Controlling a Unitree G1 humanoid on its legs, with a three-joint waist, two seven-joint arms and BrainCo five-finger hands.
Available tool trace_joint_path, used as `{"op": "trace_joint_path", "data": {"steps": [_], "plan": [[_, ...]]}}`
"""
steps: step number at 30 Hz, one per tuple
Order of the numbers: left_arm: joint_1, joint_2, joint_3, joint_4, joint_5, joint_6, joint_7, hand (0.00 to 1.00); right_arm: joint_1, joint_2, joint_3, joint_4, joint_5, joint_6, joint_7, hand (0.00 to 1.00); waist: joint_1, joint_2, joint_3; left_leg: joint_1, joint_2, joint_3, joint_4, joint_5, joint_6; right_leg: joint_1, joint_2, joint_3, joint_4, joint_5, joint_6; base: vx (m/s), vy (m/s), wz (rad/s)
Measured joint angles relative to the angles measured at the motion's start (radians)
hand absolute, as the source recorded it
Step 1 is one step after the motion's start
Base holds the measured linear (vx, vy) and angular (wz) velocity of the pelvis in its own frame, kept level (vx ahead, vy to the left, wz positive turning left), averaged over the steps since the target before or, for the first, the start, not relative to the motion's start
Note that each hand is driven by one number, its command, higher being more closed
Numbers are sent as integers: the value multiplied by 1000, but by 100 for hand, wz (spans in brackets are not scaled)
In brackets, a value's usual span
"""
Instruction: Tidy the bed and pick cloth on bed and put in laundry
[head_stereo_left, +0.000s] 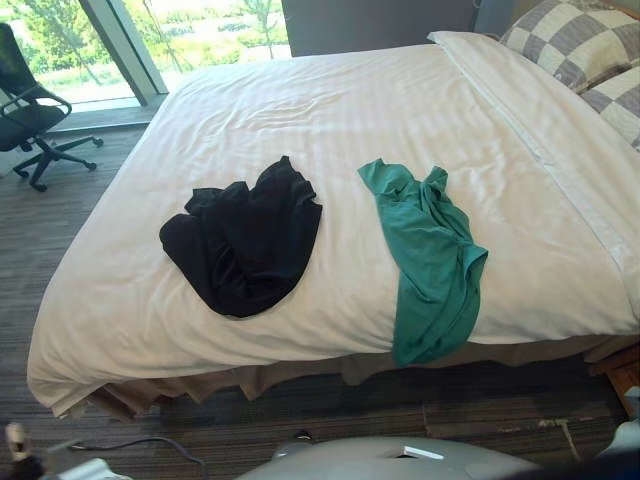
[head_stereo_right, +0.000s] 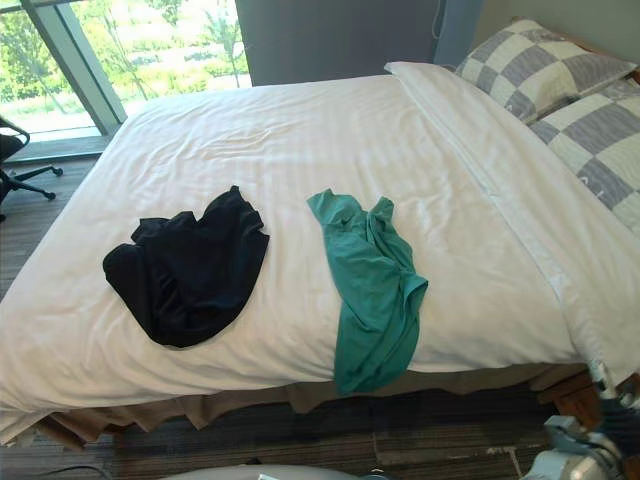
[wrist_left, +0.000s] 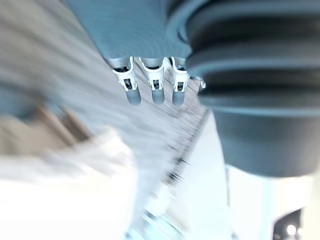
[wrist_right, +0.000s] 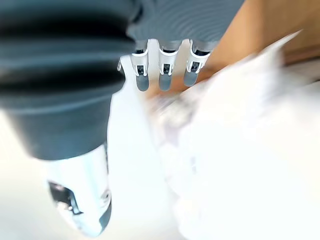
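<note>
A crumpled black cloth lies on the near left part of the white bed. To its right a green cloth lies stretched out, and its lower end hangs over the bed's near edge. My left hand is low beside the bed, its fingers straight and holding nothing. My right hand also hangs low, near the bed's right corner, with straight fingers and nothing in it. Both hands are well short of the cloths.
Checked pillows lie at the bed's far right end. A black office chair stands on the carpet by the window at the far left. A strip of dark carpet runs along the bed's near edge.
</note>
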Motion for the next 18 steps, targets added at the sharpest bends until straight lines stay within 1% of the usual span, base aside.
{"op": "trace_joint_path", "data": {"steps": [1, 2, 4, 5, 6, 7, 8, 9, 10, 11, 12, 13, 14, 15, 16, 17, 18], "plan": [[-2, 8, 0, -31, -1, -7, -16, 0, -1, -9, 13, -34, -32, 0, 6, 0, 0, -2, -2, 0, 0, -3, 0, 0, 0, 1, 0, -1, 0, -1, -1, 67, -13, 7], [-13, 31, -2, -109, 5, -27, -55, 0, -12, -29, 55, -117, -133, 1, 24, 0, -4, -9, -6, 0, 0, -12, 1, -2, -1, 3, 2, -1, 1, -5, -5, 76, -15, 6], [-28, 47, -11, -145, 30, -52, -80, 0, -29, -48, 93, -150, -199, 6, 41, 0, -7, -14, -8, 3, -1, -16, 1, -2, -1, 2, 3, 0, 2, -7, -7, 44, -8, 5], [-44, 54, -51, -144, 88, -80, -114, 0, -44, -52, 125, -157, -248, 10, 55, 0, -11, -15, -7, 2, -1, -18, 1, -2, -1, 0, 3, 11, 3, -7, -8, 0, 0, 0], [-54, 55, -75, -142, 114, -99, -128, 0, -52, -54, 144, -154, -259, 13, 56, 0, -13, -16, -6, 2, -2, -21, 1, -2, -1, 0, 3, 16, 3, -8, -9, 0, 0, 0], [-59, 55, -114, -140, 177, -142, -157, 0, -58, -62, 179, -140, -272, 18, 55, 0, -18, -20, -4, 1, -2, -26, 1, -2, -1, 1, 4, 19, 3, -14, -9, -9, -5, 6], [-82, 70, -157, -135, 261, -164, -180, 0, -77, -100, 237, -104, -287, 29, 53, 0, -24, -24, 0, 0, -2, -32, 1, -2, -1, -1, 6, 24, 4, -19, -6, -48, -9, 1], [-127, 116, -208, -99, 341, -170, -183, 0, -109, -158, 303, -74, -289, 58, 54, 0, -24, -23, 0, 3, 0, -29, 1, -1, -3, -11, 11, 40, 7, -26, -12, -56, -9, -8], [-155, 148, -231, -73, 381, -169, -182, 0, -134, -186, 339, -60, -289, 75, 56, 0, -24, -21, 1, 6, 3, -23, 1, -1, -3, -15, 13, 49, 11, -27, -11, -58, -5, -30], [-215, 224, -290, -22, 458, -161, -181, 0, -183, -225, 401, -39, -292, 101, 60, 0, -26, -19, 2, 16, 9, -9, 1, -1, -5, -22, 18, 71, 18, -27, -10, -29, -7, -41], [-274, 293, -350, 7, 526, -144, -182, 0, -208, -232, 440, -42, -304, 114, 70, 0, -30, -19, 1, 22, 14, 4, 1, -2, -5, -30, 23, 88, 22, -27, -10, -22, -9, -42], [-297, 318, -373, 12, 560, -136, -183, 0, -215, -231, 456, -47, -313, 117, 73, 0, -33, -20, 1, 24, 15, 11, 1, -2, -5, -38, 23, 99, 27, -27, -10, -9, -8, -39], [-330, 344, -405, 10, 617, -124, -194, 0, -216, -224, 478, -57, -343, 125, 78, 0, -44, -19, 2, 25, 15, 14, 1, -2, -5, -48, 23, 112, 34, -28, -11, 24, -4, -35], [-341, 353, -424, 3, 659, -118, -203, 0, -215, -212, 499, -58, -376, 133, 79, 0, -56, -19, 3, 26, 14, 14, 2, -2, -5, -51, 23, 129, 37, -27, -11, 41, -2, -30], [-345, 353, -435, 2, 685, -110, -202, 0, -211, -201, 503, -58, -405, 137, 77, 0, -62, -18, 5, 27, 14, 12, 2, -2, -5, -52, 23, 133, 37, -27, -11, 49, -2, -24], [-349, 349, -471, 1, 758, -86, -195, 0, -191, -192, 514, -58, -493, 146, 68, 0, -75, -23, 8, 32, 14, 12, 2, -2, -4, -53, 23, 141, 38, -27, -11, 30, -2, -15], [-348, 347, -494, 0, 791, -75, -193, 0, -181, -192, 525, -59, -533, 148, 66, 0, -81, -25, 10, 33, 14, 11, 4, -3, -3, -52, 23, 144, 39, -27, -12, 21, -8, -18]]}}
